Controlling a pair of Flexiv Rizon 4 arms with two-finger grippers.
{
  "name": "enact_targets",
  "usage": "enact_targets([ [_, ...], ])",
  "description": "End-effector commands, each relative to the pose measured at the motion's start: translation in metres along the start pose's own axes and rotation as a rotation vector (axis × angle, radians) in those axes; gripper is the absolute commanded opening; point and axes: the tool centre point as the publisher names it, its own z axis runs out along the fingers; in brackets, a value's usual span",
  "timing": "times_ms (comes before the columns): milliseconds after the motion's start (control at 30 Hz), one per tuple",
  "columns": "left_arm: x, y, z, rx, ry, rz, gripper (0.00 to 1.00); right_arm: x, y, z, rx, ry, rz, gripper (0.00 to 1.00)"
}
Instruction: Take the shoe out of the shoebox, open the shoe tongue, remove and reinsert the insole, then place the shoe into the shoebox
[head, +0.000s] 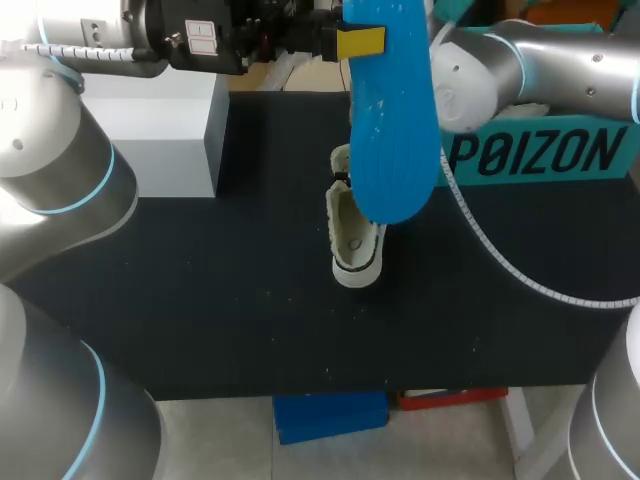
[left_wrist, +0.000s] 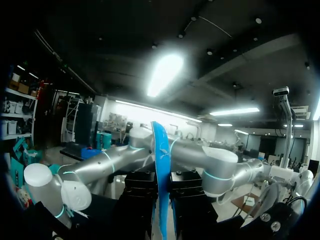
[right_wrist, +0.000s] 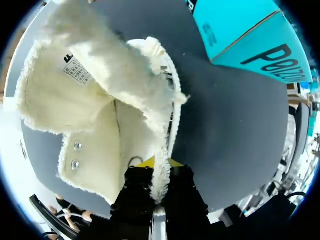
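A blue insole (head: 392, 130) hangs upright, high above the table, with my left gripper (head: 355, 42) shut on its upper end. In the left wrist view the insole (left_wrist: 162, 165) stands edge-on between the black fingers (left_wrist: 140, 200). Below it, a cream fleece-lined shoe (head: 352, 240) sits mid-table. My right arm (head: 560, 60) comes in from the right, and the insole hides its gripper in the head view. In the right wrist view my right gripper (right_wrist: 159, 175) is shut on the fleecy side wall of the shoe (right_wrist: 95, 100), whose tongue is folded open. The teal shoebox (head: 545, 150) stands at the back right.
A white box (head: 165, 130) stands at the back left of the black tabletop (head: 200, 290). The teal shoebox (right_wrist: 240, 30) lies a little beyond the shoe's toe end in the right wrist view. A white cable (head: 500, 255) loops from my right arm over the table.
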Motion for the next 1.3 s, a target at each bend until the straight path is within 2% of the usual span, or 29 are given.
enact_targets([
  [33,-0.001,0.0,0.002,0.002,-0.002,0.001,0.0,0.0,0.004,0.011,0.001,-0.002,0.002,0.0],
  [233,-0.001,0.0,0.002,0.002,-0.002,0.001,0.0,-0.01,0.002,0.016,-0.004,0.002,0.007,0.0],
  [267,-0.001,0.0,0.002,0.002,-0.002,0.001,0.0,-0.012,0.001,0.016,-0.005,0.006,0.006,0.29],
  [300,-0.001,0.0,0.002,0.002,-0.002,0.001,0.0,-0.013,-0.001,0.014,-0.009,0.009,0.009,1.0],
  [467,-0.001,0.0,0.002,0.002,-0.002,0.001,0.0,-0.016,-0.01,-0.012,-0.099,0.156,0.024,1.0],
  [667,-0.001,0.0,0.002,0.002,-0.002,0.001,0.0,-0.007,-0.023,-0.046,-0.179,0.383,-0.011,1.0],
  [767,-0.001,0.0,0.002,0.002,-0.002,0.001,0.0,0.002,-0.028,-0.065,-0.224,0.562,-0.135,1.0],
  [800,-0.001,0.0,0.002,0.002,-0.002,0.001,0.0,0.004,-0.031,-0.073,-0.257,0.547,-0.164,1.0],
  [1267,-0.001,0.0,0.002,0.002,-0.002,0.001,0.0,0.004,-0.031,-0.073,-0.257,0.547,-0.164,1.0],
  [1300,-0.001,0.0,0.002,0.002,-0.002,0.001,0.0,-0.001,-0.036,-0.075,-0.25,0.564,-0.143,1.0],
])
